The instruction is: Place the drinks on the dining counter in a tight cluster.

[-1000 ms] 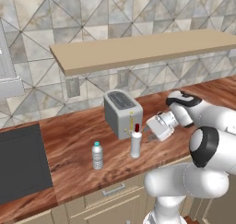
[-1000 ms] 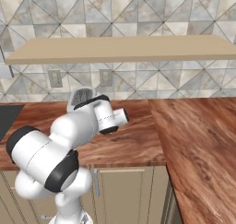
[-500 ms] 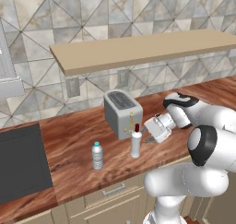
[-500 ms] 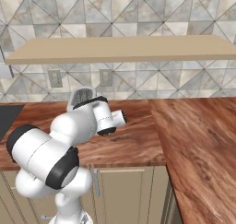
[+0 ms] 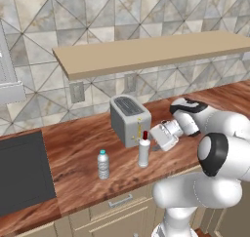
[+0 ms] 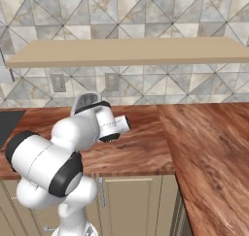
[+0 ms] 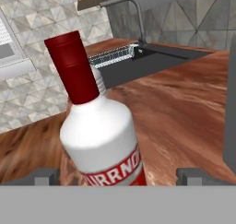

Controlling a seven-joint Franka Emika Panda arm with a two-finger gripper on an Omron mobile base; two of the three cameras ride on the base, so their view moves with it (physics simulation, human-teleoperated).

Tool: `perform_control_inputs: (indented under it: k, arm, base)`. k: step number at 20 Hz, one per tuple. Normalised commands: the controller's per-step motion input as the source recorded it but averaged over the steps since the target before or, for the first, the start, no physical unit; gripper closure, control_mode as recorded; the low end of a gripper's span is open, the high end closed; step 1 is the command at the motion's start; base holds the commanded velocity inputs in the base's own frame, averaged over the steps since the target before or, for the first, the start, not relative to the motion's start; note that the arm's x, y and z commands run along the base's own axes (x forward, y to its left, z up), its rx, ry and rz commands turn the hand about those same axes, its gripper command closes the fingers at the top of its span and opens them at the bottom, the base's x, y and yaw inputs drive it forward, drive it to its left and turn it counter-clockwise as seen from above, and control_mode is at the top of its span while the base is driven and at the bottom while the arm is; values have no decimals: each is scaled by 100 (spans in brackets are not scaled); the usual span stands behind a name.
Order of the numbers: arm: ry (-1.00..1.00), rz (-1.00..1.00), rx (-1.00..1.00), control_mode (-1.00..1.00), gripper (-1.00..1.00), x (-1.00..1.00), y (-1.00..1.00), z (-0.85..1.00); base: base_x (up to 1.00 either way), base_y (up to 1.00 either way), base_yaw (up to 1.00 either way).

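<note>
I see the gripper (image 7: 115, 174) spread wide just short of the white red-capped bottle (image 7: 103, 135) (standing upright on the counter (image 5: 73, 153)), not touching.

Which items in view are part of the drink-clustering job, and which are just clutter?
Job:
- white bottle with red cap, standing just ahead of the open fingers of the hand
- small clear bottle with blue cap
- wood-grain counter

Lying about:
- toaster
- wall shelf
- sink

White bottle (image 7: 103, 140), red cap (image 7: 75, 66), red lettering. Clear bottle (image 5: 103, 165), blue cap. Counter (image 5: 78, 153) reddish-brown wood grain; toaster (image 5: 129, 120) grey.
</note>
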Motion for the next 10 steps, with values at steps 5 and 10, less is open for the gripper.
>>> perform_control_inputs:
  k: [5,10]
  arm:
    - [0,0,0,-100,-100,0,13,-2]
    - [0,0,0,-100,-100,0,3,0]
  base:
    - [0,0,0]
    - [0,0,0]
